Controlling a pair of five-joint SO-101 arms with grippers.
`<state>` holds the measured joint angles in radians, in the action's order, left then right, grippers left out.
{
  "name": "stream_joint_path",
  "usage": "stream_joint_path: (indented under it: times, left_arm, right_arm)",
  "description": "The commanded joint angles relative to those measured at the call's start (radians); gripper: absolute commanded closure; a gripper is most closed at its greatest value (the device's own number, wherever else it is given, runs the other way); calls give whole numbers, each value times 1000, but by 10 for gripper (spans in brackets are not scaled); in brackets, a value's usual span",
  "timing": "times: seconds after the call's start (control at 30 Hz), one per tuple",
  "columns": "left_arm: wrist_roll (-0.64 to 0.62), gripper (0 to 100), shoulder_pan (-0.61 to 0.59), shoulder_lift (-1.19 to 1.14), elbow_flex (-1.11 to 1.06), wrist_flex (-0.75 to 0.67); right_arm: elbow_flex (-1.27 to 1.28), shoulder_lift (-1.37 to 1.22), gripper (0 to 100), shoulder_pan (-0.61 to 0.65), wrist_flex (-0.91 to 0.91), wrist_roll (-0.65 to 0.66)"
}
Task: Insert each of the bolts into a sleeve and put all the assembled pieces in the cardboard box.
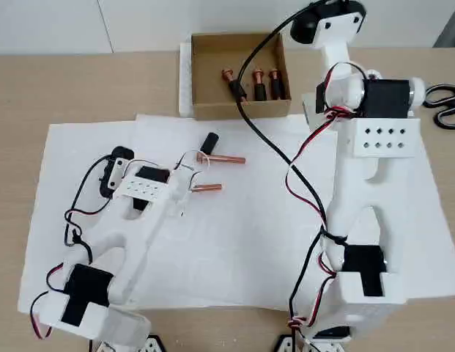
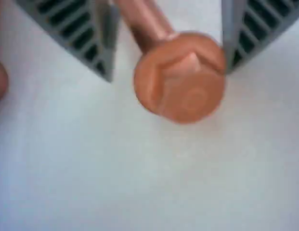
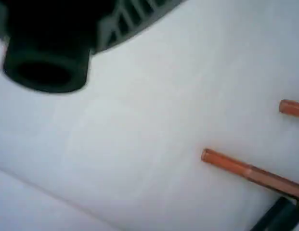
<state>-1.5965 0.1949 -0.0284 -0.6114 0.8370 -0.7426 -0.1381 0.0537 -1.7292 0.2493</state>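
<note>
Near the cardboard box (image 1: 212,110), where three assembled pieces (image 1: 256,84) lie, the left gripper (image 2: 167,72) holds its jaws spread around a bolt (image 2: 180,91) on the paper (image 1: 234,242), seemingly to grasp it, while the right gripper (image 3: 58,33) pinches a sleeve (image 3: 45,67), ready to receive it

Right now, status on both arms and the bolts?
Left jaws open astride copper-coloured metal bolt on white paper. Right jaws shut on black cylindrical sleeve. Three assembled pieces in brown cardboard box. Black cable drapes across box.
</note>
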Motion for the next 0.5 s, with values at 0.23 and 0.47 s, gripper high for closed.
stream_joint_path:
  times: [0.23,0.47]
  left_arm:
    - [12,925,-2,6,44,11]
    - [54,993,15,6,196,227]
  right_arm:
    - [-3,65,995,4,-5,-8]
    - [-3,65,995,4,-5,-8]
